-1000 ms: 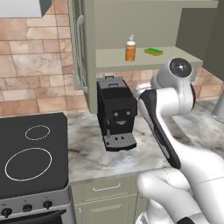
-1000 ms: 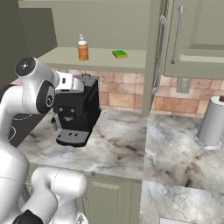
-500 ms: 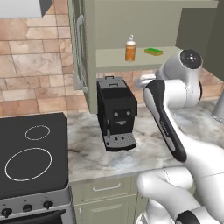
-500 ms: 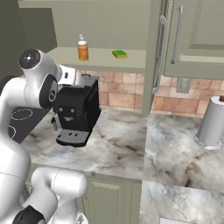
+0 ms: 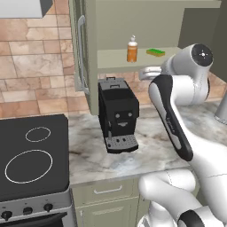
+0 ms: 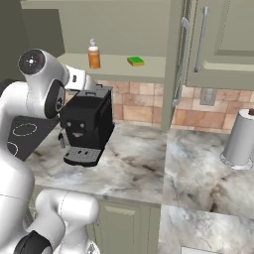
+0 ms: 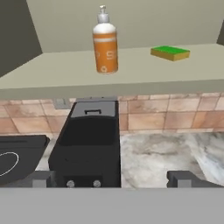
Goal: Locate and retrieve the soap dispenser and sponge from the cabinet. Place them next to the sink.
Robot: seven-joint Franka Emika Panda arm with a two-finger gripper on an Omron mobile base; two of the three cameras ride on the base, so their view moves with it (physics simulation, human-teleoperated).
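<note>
The gripper point(image 7: 112, 177) is hanging with fingers spread, holding nothing. In the hand view the dispenser point(image 7: 105, 43) is standing on the cabinet point(image 7: 131, 65) shelf at 12 o'clock, the sponge point(image 7: 170, 53) at 1. Rising clear of the coffee machine point(image 7: 87, 144) before advancing looks wisest.

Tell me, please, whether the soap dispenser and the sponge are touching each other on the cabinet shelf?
Apart. The hand view shows bare shelf between the soap dispenser and the sponge.

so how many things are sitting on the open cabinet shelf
2. The soap dispenser stands upright toward the left of the shelf, above the coffee machine. The sponge lies flat to its right, apart from it. Upper shelves are out of view.
</note>
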